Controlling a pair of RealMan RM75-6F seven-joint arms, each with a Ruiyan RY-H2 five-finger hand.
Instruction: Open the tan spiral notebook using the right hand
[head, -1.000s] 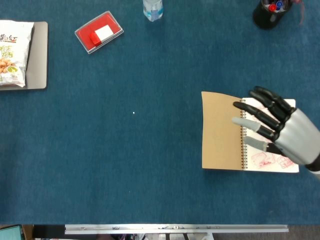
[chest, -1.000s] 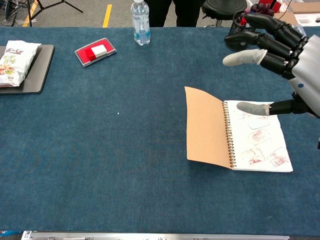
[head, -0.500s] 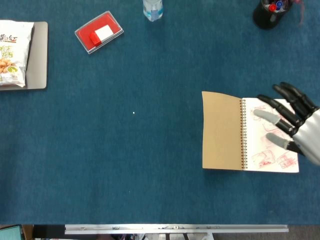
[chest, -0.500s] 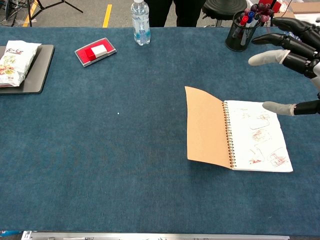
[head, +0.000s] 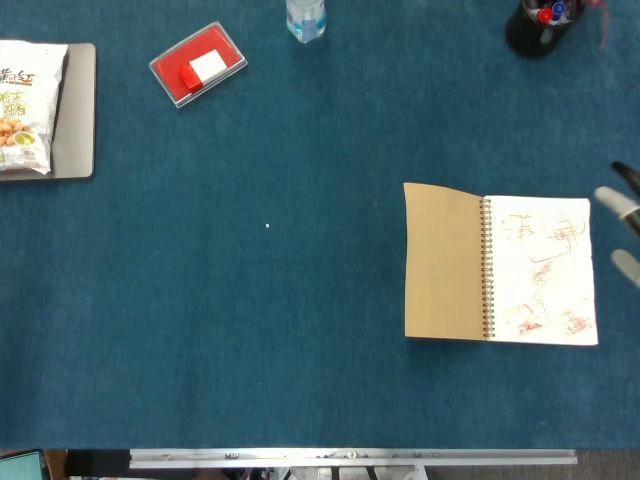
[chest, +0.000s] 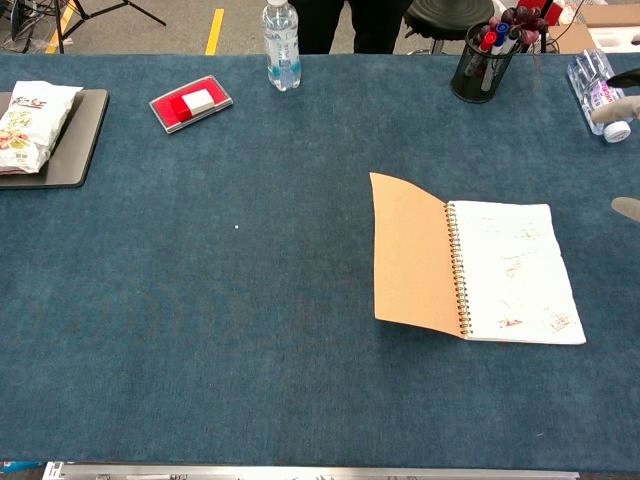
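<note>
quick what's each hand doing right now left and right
Left hand: not in either view.
Right hand: only fingertips show at the right edge, spread apart, holding nothing, clear of the tan spiral notebook; open.

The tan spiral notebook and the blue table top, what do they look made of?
The tan spiral notebook looks like matte kraft card, flat brown without shine, with a metal-looking wire coil binding and white paper pages bearing red sketches. The blue table top seems covered in felt or low carpet: fuzzy, mottled, no glare.
</note>
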